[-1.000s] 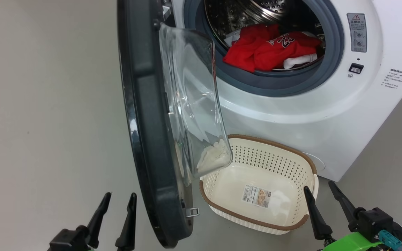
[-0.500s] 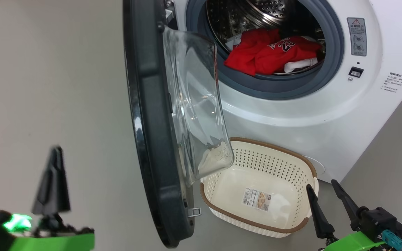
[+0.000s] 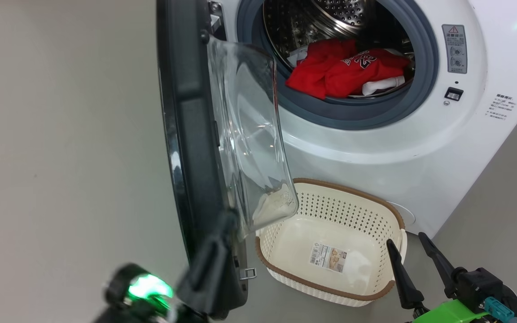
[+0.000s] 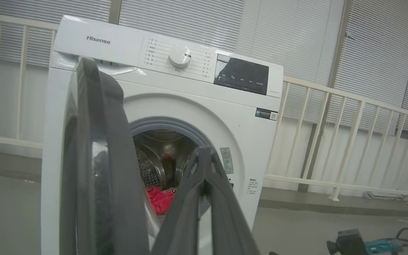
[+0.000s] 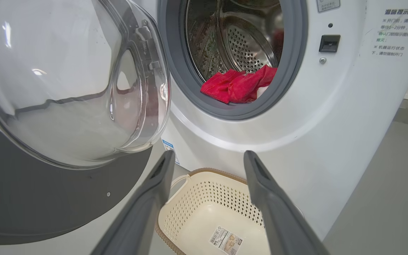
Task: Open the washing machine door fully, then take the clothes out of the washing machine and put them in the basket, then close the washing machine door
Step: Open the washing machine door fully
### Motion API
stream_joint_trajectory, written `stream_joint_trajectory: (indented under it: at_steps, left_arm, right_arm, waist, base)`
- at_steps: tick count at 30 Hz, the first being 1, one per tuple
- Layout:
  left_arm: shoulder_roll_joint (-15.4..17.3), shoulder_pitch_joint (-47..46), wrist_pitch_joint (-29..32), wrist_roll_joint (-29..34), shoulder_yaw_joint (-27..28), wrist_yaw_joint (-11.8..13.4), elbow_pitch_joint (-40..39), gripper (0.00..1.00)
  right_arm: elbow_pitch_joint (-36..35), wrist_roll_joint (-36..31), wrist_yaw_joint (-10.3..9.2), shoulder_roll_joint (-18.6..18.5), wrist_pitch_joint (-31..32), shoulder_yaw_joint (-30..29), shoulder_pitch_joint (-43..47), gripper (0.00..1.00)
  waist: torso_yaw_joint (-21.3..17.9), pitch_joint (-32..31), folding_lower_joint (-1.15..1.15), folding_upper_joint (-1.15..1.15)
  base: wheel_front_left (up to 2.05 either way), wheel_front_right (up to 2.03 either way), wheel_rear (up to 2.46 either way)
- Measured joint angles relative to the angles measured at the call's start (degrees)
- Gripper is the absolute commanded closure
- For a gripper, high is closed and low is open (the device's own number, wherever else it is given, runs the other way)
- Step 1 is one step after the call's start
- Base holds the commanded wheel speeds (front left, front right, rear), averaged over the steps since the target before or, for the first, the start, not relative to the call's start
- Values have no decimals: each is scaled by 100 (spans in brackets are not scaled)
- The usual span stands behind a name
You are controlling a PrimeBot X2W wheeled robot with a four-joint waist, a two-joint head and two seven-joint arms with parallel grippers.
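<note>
The washing machine door [image 3: 186, 134] stands swung out edge-on from the washing machine [image 3: 375, 148]. The clothes [image 3: 348, 76], a red jersey [image 3: 326, 80] and a white garment [image 3: 384, 84], lie low in the drum [image 3: 294, 27] behind the grey seal [image 3: 330, 114]. The basket [image 3: 352, 211] sits on the floor [image 3: 61, 157] against the machine's foot, partly under the door's glass bowl [image 3: 249, 134]. The left pincer [image 4: 204, 156], blurred before the door's lower rim, is closed on nothing, while the right pincer [image 3: 404, 238] hangs spread and empty at the basket's near right corner.

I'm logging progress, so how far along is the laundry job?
Done: the door stands partly open. In hand: the left gripper, fingers shut, is beside the door's lower edge, probably to push it wider. Left: the clothes lie in the drum, the basket holds none, the door needs closing.
</note>
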Motion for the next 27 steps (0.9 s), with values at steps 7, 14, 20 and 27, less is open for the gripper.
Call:
stream_joint_trajectory:
  at_steps: [7,14,20,27]
  left_arm:
    - [167,138,1,-291,-755,-1,870,100]
    - [181,191,8,-581,-817,-1,1878,100]
    - [69,186,8,-661,-646,-43,2313,100]
    - [4,198,9,-657,-278,82,2377,100]
  right_arm:
    - [-3,1,0,0,0,10,0,0]
    - [-1,1,0,0,0,16,-1,0]
    - [2,1,0,0,0,36,-1,0]
    - [2,1,0,0,-1,36,-1,0]
  waist:
    - [3,57,0,0]
    - [42,72,0,0]
    - [84,65,0,0]
    - [143,71,0,0]
  base:
    - [0,0,0]
    - [0,0,0]
    - [0,0,0]
    - [0,0,0]
